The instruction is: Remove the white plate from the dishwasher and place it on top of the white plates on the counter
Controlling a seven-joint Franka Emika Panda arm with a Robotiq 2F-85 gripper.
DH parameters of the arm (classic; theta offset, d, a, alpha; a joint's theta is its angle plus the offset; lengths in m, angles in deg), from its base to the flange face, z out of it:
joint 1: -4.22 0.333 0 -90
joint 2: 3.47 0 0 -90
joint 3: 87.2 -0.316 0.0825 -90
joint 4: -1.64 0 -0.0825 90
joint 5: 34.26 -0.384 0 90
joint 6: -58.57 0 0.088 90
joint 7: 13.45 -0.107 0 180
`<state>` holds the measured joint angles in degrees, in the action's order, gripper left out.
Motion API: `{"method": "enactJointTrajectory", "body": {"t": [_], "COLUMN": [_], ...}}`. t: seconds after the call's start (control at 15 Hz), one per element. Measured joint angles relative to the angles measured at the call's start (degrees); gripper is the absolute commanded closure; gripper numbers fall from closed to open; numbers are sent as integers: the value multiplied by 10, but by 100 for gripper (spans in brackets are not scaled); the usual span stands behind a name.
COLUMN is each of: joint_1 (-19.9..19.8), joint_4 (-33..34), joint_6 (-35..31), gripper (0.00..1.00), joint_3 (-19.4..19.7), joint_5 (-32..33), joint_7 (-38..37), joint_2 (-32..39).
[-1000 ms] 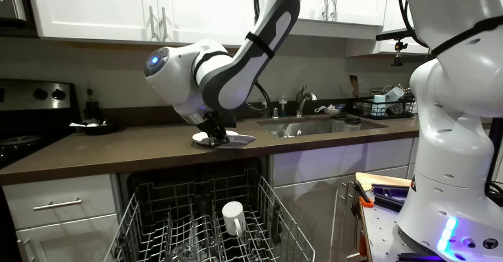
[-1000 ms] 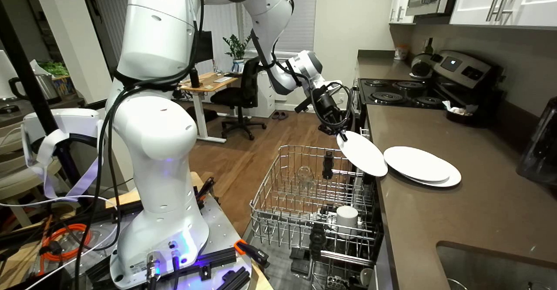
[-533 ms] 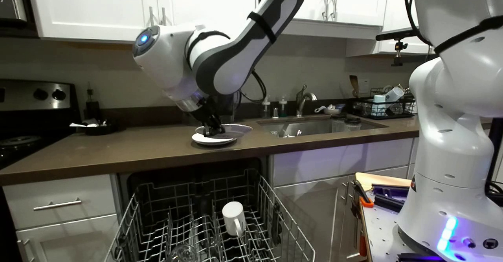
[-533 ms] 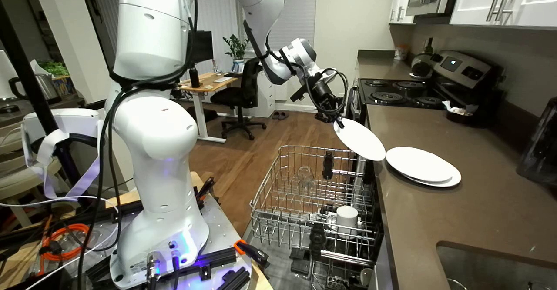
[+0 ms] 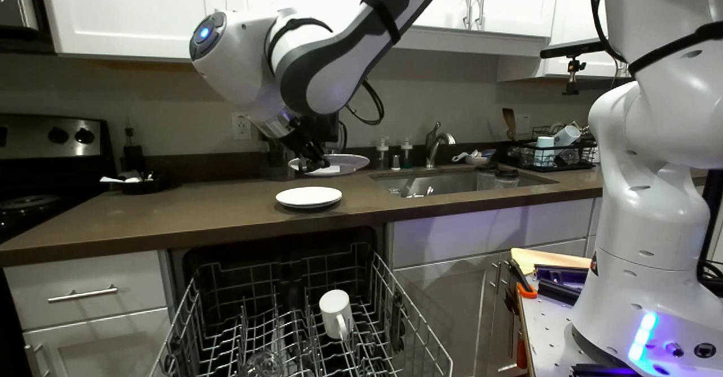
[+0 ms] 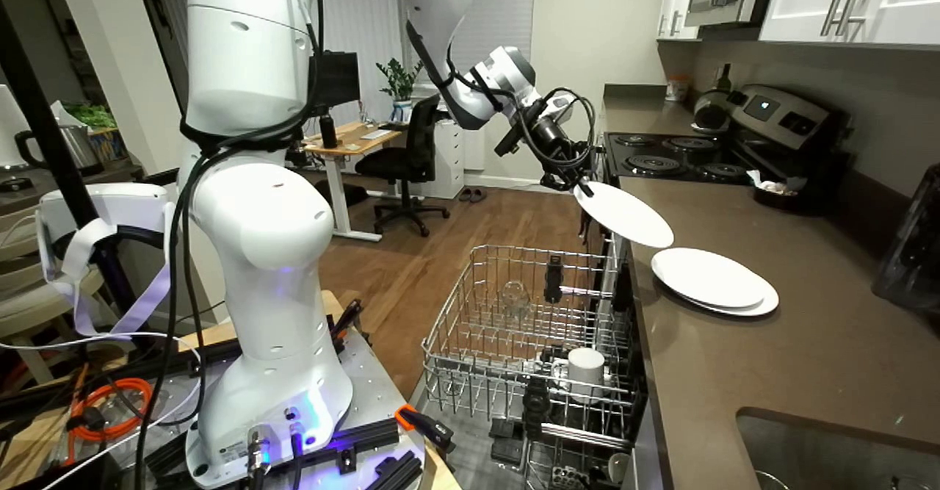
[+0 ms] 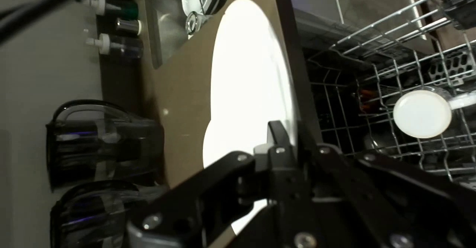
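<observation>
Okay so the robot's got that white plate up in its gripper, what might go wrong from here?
The gripper holds the plate by one edge, tilted, so it might slip or swing. In an exterior view the stack looks misaligned, so another plate on top may slide. It also lies near the counter's front edge; a fall could hit the cup below.

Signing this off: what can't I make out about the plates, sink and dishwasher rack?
Held white plate: gripped edge hidden by the tool in the wrist view.
Stacked white plates: two show in an exterior view, the upper hiding most of the lower; any more can't be told.
Sink: contents partly cut off by the bottom edge of an exterior view.
Clear glass in the dishwasher rack: cut off by the bottom edge of an exterior view.
</observation>
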<state>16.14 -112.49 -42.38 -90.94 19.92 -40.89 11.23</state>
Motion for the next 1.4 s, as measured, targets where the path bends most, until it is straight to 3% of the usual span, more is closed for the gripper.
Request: {"method": "enactJointTrajectory", "body": {"t": [0.27,0.53,0.87,1.4], "joint_1": [-17,-42,-69,-89], "joint_4": [-1,-1,0,21], "joint_6": [-17,-79,-167,-233], "gripper": [93,93,93,93], "joint_3": [15,27,42,58], "joint_5": [67,120,167,207], "joint_7": [0,-9,-44,-87], "joint_2": [10,28,57,109]}}
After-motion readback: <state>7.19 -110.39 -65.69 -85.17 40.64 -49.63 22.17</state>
